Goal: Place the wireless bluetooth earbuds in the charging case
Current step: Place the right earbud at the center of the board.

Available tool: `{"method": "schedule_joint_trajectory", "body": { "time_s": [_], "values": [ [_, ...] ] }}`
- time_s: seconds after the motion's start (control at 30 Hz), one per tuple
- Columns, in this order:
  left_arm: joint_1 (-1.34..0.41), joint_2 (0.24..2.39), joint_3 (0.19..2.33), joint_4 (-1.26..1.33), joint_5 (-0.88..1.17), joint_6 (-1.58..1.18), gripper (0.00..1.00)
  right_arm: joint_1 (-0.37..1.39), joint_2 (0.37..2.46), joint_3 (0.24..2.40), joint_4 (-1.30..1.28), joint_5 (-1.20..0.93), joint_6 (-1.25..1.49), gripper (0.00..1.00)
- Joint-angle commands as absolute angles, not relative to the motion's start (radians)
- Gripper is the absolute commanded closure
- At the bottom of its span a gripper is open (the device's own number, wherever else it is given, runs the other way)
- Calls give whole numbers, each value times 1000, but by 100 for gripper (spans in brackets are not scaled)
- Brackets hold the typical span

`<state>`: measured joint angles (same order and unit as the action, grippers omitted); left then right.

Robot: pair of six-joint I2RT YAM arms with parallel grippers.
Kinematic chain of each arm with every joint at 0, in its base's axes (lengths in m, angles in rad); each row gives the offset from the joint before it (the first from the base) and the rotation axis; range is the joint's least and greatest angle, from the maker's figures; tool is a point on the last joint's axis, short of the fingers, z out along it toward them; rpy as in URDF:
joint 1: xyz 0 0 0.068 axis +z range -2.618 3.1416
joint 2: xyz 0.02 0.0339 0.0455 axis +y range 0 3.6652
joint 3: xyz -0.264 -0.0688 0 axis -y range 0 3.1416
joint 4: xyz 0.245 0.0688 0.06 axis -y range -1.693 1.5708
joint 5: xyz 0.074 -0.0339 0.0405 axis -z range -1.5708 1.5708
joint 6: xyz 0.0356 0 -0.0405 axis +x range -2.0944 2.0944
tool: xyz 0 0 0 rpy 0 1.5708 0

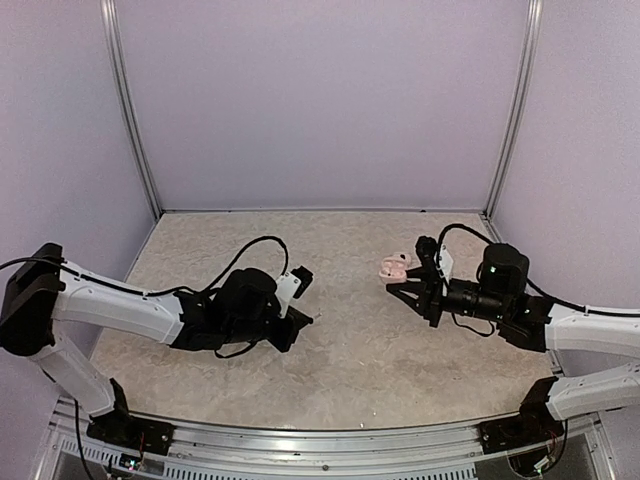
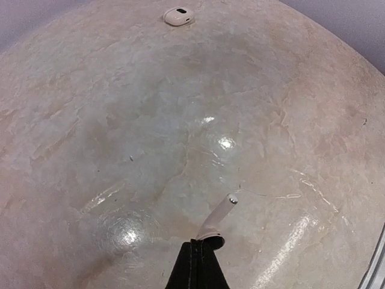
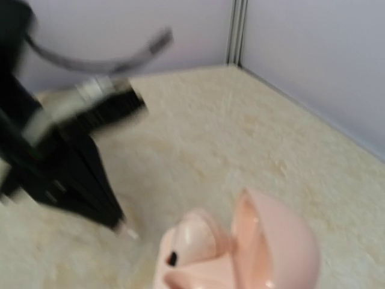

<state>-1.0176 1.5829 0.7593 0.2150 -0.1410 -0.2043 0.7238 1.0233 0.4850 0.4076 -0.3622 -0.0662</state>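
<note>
White short-stemmed plastic earbud (image 2: 218,218) pinched in closed left gripper (image 2: 201,244), stem toward one o'clock.
Open pink pebble-shaped charging case (image 1: 392,268) lies at two o'clock from it overhead, right gripper (image 1: 400,278) shut around it.

The pink charging case (image 3: 240,247) is cut off by the lower frame edge. Left of the case, the left arm (image 3: 66,138) appears blurred; its outline is indistinct.

Left arm (image 1: 120,305) reaches low, well apart from the pink case (image 1: 392,268), its left gripper (image 2: 196,257) pinched on an earbud (image 2: 218,218); the right gripper (image 1: 393,286), closed, holds that case.
</note>
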Motion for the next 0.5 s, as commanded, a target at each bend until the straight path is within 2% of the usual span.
{"method": "schedule_joint_trajectory", "body": {
  "time_s": [0.0, 0.23, 0.47],
  "values": [
    [-1081, 1477, 861, -41, -234, -127, 99, 722, 1086, 485, 392, -326, -146, 100],
    [-1095, 1438, 906, -163, -317, -85, 99, 721, 1177, 513, 398, -367, -120, 100],
    [-1147, 1594, 906, -167, -392, -48, 100, 718, 1157, 505, 408, -367, -79, 100]
  ]
}}
